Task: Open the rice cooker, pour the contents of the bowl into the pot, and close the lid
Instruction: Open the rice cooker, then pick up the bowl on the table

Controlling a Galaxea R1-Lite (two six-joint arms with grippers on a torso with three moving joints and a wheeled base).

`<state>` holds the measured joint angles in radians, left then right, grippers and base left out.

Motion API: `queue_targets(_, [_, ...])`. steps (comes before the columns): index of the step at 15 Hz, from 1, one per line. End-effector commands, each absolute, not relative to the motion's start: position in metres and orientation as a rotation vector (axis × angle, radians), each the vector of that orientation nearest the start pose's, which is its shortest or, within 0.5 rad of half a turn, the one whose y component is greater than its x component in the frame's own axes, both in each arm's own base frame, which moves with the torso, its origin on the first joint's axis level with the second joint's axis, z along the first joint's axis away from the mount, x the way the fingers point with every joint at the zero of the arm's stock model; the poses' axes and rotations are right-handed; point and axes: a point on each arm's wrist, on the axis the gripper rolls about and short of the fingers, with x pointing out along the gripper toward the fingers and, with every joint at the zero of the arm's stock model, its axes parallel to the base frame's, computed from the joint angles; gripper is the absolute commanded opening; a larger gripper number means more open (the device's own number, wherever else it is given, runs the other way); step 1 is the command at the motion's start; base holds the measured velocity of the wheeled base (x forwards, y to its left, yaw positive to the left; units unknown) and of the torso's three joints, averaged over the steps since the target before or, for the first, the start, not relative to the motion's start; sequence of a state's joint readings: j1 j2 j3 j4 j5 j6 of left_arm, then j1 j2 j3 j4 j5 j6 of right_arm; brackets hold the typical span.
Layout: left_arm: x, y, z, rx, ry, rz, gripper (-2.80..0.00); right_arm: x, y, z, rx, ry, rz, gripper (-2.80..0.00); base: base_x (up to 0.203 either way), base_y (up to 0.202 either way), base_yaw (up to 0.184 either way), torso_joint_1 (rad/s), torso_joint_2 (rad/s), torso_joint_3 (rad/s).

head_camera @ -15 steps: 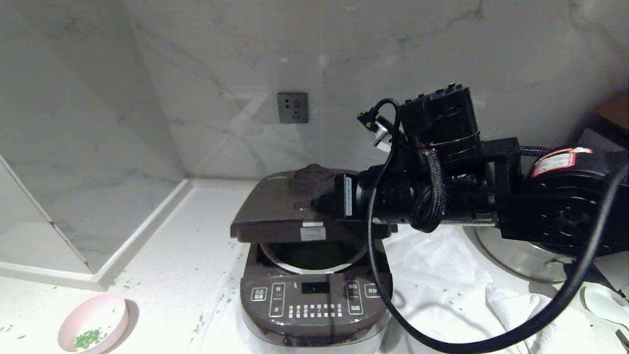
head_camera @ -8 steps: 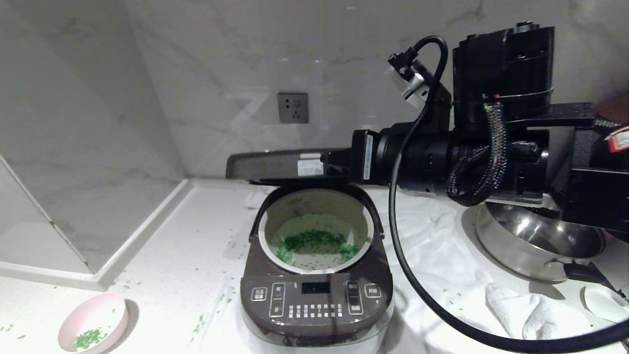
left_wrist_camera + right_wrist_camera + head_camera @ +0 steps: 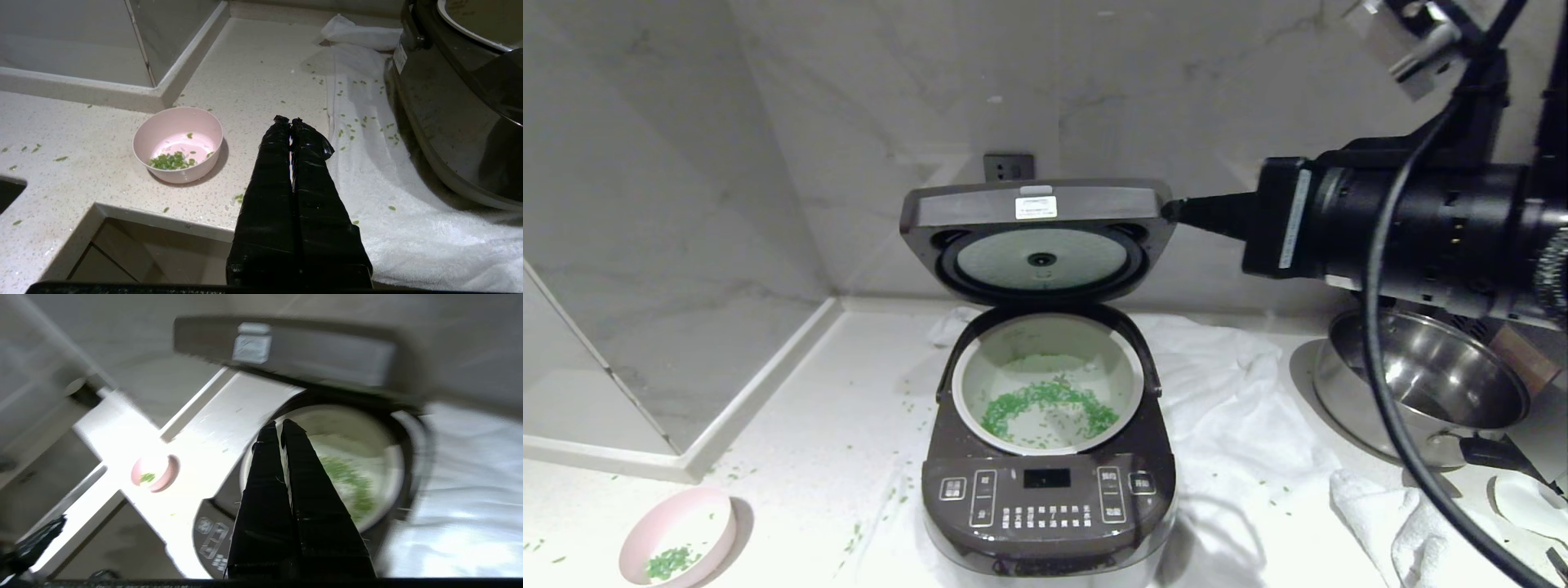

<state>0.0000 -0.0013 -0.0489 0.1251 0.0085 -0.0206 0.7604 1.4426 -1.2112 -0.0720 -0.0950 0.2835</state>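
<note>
Surface: a pale speckled counter (image 3: 792, 425) in a corner of grey marble wall, with a white towel (image 3: 1241, 425) spread on it.
Rice cooker: the rice cooker (image 3: 1049, 498) stands on the towel, front panel toward the camera.
Lid: the lid (image 3: 1037, 237) stands raised, showing its white disc.
Pot: the pot (image 3: 1131, 384) is uncovered, with green contents (image 3: 1045, 404) on its bottom.
Bowl: the bowl (image 3: 178, 143) sits on the counter to the left of the cooker, well apart, with some green bits inside.
Right gripper: the right gripper (image 3: 1176, 211) is at the lid's right corner, fingers pressed together, holding nothing.
Left gripper: the left gripper (image 3: 290, 121) hangs over the counter edge between bowl and cooker, fingers together, empty.
Steel pan: a steel pan (image 3: 1421, 392) stands to the right.
</note>
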Motion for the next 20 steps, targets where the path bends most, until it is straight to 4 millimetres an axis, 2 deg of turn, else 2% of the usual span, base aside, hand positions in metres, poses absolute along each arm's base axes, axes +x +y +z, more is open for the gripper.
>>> queue_targets(1, [-0.027, 0.0, 0.076, -0.021, 0.073, 0.01, -2.8, 0.152, 0.14, 0.329, 0.205, 0.161, 0.571, -2.8, 0.0, 0.0, 0.0, 0.0, 0.0, 0.0])
queue_targets(9, [-0.027, 0.0, 0.076, -0.021, 0.072, 0.01, -2.8, 0.093, 0.059, 0.31, 0.068, 0.054, 0.294, -2.8, 0.0, 0.0, 0.0, 0.0, 0.0, 0.0])
queue_targets(12, [-0.027, 0.0, 0.076, -0.021, 0.074, 0.01, -2.8, 0.074, 0.03, 0.307, -0.004, 0.007, 0.103, -2.8, 0.0, 0.0, 0.0, 0.0, 0.0, 0.0])
queue_targets(15, [-0.027, 0.0, 0.076, -0.021, 0.074, 0.01, -2.8, 0.051, 0.011, 0.302, -0.029, -0.013, -0.017, -2.8, 0.0, 0.0, 0.0, 0.0, 0.0, 0.0])
queue_targets(20, [-0.027, 0.0, 0.076, -0.021, 0.074, 0.01, -2.8, 0.006, -0.008, 0.278, -0.169, -0.06, -0.3, -2.8, 0.0, 0.0, 0.0, 0.0, 0.0, 0.0])
